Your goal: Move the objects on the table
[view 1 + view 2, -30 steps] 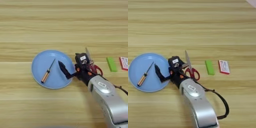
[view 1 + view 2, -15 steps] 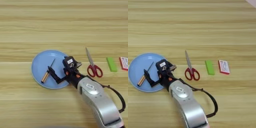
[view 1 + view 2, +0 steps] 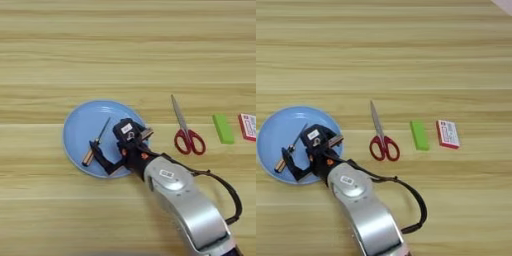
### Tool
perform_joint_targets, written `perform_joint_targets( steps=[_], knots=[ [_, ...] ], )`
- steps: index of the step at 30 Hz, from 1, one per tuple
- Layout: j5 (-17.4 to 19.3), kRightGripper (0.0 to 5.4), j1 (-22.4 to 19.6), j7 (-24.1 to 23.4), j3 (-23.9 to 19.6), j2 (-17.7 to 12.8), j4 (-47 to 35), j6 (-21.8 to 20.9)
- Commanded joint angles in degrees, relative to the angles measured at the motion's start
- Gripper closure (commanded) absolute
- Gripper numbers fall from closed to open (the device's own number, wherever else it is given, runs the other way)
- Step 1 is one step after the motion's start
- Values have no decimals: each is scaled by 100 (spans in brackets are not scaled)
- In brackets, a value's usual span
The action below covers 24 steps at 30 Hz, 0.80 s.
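Looks like the gripper (image 3: 98,156) is over the blue plate (image 3: 80,127) going for the screwdriver (image 3: 96,143) lying in it, one black finger right at the orange handle (can't tell if it's pinched yet), so next it needs a firm squeeze then lift

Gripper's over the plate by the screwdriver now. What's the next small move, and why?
Probably a short drop to bring the fingers around the screwdriver's orange handle, then close. The gripper sits over the blue plate right at the handle end, one black finger beside it, and nothing looks clamped yet. The scissors and green block lie off to the right, out of the way.
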Motion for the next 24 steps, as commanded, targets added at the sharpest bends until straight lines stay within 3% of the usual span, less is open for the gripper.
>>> perform_joint_targets(
  steps=[1, 24],
  knots=[
    [-84, 8, -327, -62, 64, 90, -127, -108],
    [-177, 8, -484, -81, 248, 274, -17, 135]
  ],
)
